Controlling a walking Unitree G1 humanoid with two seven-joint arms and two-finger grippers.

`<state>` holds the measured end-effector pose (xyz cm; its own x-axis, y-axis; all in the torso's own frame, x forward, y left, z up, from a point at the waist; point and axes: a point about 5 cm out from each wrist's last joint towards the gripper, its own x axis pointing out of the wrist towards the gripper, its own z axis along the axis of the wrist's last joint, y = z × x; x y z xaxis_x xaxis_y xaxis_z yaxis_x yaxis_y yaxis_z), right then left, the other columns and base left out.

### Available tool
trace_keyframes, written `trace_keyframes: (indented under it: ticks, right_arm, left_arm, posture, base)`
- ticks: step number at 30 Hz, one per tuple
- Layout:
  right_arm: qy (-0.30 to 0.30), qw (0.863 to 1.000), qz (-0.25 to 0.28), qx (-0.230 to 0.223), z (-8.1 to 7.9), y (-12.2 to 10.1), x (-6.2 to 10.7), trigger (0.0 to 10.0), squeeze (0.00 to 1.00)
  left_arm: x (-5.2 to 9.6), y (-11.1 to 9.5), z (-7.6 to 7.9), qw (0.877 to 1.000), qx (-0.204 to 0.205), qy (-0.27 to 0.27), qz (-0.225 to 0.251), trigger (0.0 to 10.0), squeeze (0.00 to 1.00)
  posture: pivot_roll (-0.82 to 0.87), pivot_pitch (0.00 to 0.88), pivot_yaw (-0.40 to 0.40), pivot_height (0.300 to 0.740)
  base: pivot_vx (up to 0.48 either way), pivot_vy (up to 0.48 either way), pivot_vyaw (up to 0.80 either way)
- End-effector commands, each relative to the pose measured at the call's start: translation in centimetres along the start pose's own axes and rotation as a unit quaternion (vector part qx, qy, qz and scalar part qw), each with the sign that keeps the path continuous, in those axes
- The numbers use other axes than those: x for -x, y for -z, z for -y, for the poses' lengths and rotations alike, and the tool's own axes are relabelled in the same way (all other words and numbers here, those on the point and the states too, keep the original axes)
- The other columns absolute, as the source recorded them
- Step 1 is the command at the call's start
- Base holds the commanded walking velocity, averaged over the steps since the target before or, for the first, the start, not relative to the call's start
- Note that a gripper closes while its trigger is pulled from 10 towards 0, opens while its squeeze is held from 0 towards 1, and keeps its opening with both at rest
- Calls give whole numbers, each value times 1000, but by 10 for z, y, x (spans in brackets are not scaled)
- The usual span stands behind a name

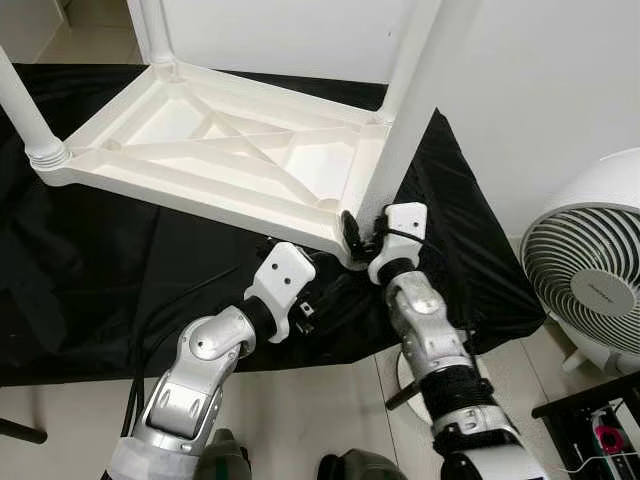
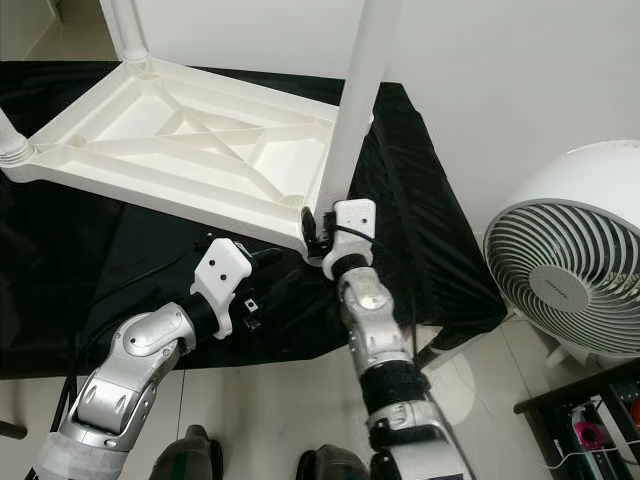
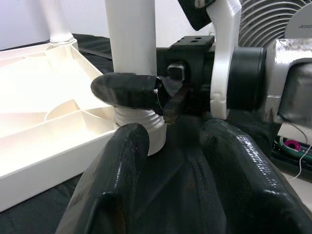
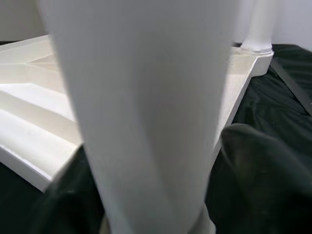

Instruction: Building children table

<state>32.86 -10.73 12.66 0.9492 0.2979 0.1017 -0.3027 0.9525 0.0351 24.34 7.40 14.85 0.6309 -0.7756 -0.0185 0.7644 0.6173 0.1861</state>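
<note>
From the head views, the white plastic table (image 1: 215, 150) lies upside down on a black cloth (image 1: 90, 260) spread over a work table, its ribbed underside up and its legs pointing upward. The right gripper (image 1: 362, 232) is at the near corner, its fingers clamped around the base of the leg (image 1: 400, 120) just above the socket. The left gripper (image 1: 325, 290) hangs just beside that corner, over the cloth. The table looks like light, stiff moulded plastic with a smooth, probably slippery skin, so low on the leg near the collar seems the soundest place to hold while seating it. A white fan (image 1: 590, 265) stands to the right; the small writing on its hub is too tiny to read. In the left wrist view, the left fingers (image 3: 117, 161) are apart, empty, pointing at the leg's ribbed collar. In the right wrist view, the leg sits between the dark fingers (image 4: 258, 161).
</note>
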Motion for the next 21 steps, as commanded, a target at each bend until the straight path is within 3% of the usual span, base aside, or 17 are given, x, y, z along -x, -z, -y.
trace_keyframes:
  ticks: [1, 3, 4, 5, 6, 8, 11, 16, 17, 21]
  right_arm:
    - [-15, 1000, -3, 3, 10, -4, -2, 10000, 1000]
    - [-29, 999, -7, 11, 13, -5, -2, 10000, 1000]
    - [-73, 997, -22, 28, 17, -5, -2, 10000, 627]
    - [-73, 997, -22, 28, 17, -5, -2, 10000, 627]
    - [-128, 990, -36, 46, 18, -3, -1, 10000, 0]
    - [-200, 976, -53, 67, 20, -1, 2, 10000, 0]
    - [-218, 972, -56, 71, 20, -1, 3, 10000, 0]
    - [-289, 951, -68, 90, 14, 1, -3, 10000, 0]
    - [-299, 948, -61, 86, 9, -2, -11, 10000, 0]
    - [-296, 950, -56, 85, 7, -5, -18, 10000, 0]
  left_arm:
    - [-2, -1, -1, 1000, 0, -22, -1, 10000, 0]
    - [-1, -1, -1, 1000, 0, -22, -1, 10000, 0]
    - [-1, -1, -2, 1000, 0, -23, -2, 10000, 0]
    - [-1, -1, -2, 1000, 0, -23, -2, 10000, 0]
    - [-1, -1, -2, 1000, -1, -23, -2, 10000, 0]
    - [-1, -1, -2, 1000, -2, -23, -3, 10000, 0]
    - [-1, -1, -3, 1000, -3, -23, -3, 10000, 0]
    - [-1, -2, -5, 1000, -6, -23, -3, 10000, 0]
    - [-3, -3, -5, 1000, -6, -22, -1, 10000, 0]
    - [-3, -3, -6, 1000, -8, -22, -1, 10000, 0]
  posture:
    - [46, 38, -72, 740]
    - [47, 37, -73, 740]
    - [50, 35, -72, 740]
    - [50, 35, -72, 740]
    - [53, 33, -72, 740]
    - [55, 30, -71, 740]
    - [56, 28, -71, 740]
    - [60, 19, -67, 740]
    - [62, 16, -67, 740]
    - [68, 13, -67, 740]
  base:
    - [0, 0, 0]
    - [0, 0, 0]
    - [0, 0, 0]
    - [0, 0, 0]
    - [0, 0, 0]
    - [0, 0, 0]
    - [0, 0, 0]
    - [0, 0, 0]
    - [0, 0, 0]
    - [0, 0, 0]
